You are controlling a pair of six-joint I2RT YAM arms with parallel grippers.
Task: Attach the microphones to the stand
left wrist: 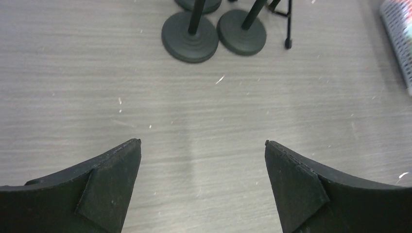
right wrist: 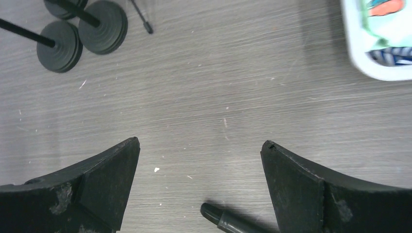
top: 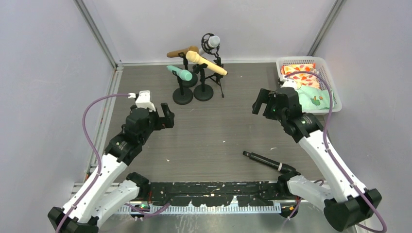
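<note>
You've grey wood-grain table, pale walls around — black microphone near front edge; left gripper, right gripper gaping, empty.

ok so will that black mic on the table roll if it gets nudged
Probably: the black microphone is a slim cylinder lying flat on the table, so a sideways push could roll it. It looks rigid, so it should lift without bending.

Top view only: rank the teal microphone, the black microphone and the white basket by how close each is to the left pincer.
1. teal microphone: on its stand, just beyond the left pincer.
2. black microphone: lying on the table, near right side.
3. white basket: far right corner.
</note>
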